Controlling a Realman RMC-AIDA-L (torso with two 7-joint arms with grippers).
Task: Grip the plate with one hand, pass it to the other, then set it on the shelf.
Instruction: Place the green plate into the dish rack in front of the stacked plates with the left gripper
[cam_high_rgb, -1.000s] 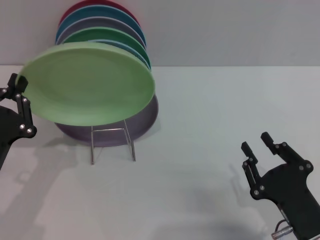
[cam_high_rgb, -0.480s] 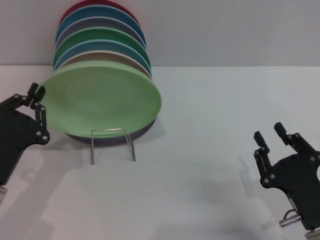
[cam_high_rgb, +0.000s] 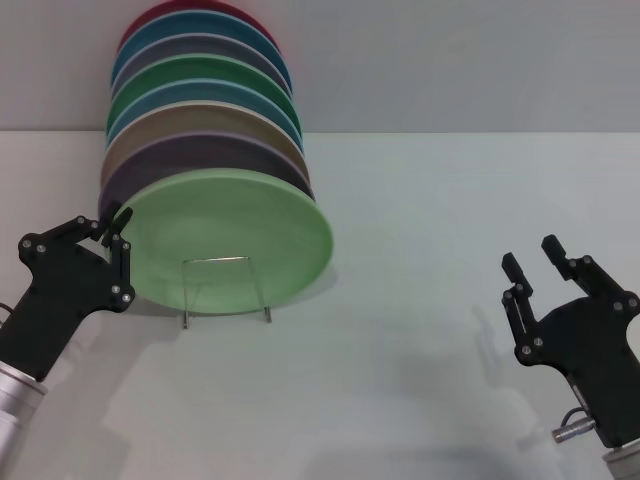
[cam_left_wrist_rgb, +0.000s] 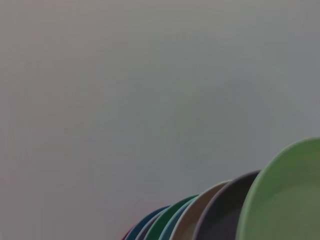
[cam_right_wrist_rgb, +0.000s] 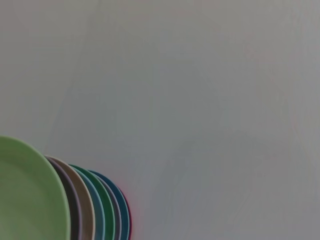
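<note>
A: Left gripper (cam_high_rgb: 115, 222) status?

B: Black, at the near left rim of the pale mint-green round matte plate (cam_high_rgb: 232, 238). Fingertips at the rim; clenched on it.

A: Right gripper (cam_high_rgb: 532, 265)?

B: Black, fingers parted, grasping nothing. Parked low at the right, well apart from the plate.

A: Plate location?

B: Tilted upright at the front of the leaning row of coloured plates (cam_high_rgb: 205, 105), over the thin silver wire rack with upright loops (cam_high_rgb: 225, 288).

A: Task progress?

B: Judged near the end: plate resting in the rack, right side idle. Remaining: release the plate, clear the left arm.

A: Rack contents?

B: Mint plate in front; behind it lavender, tan, blue, darker green, grey, teal and red plates.
</note>
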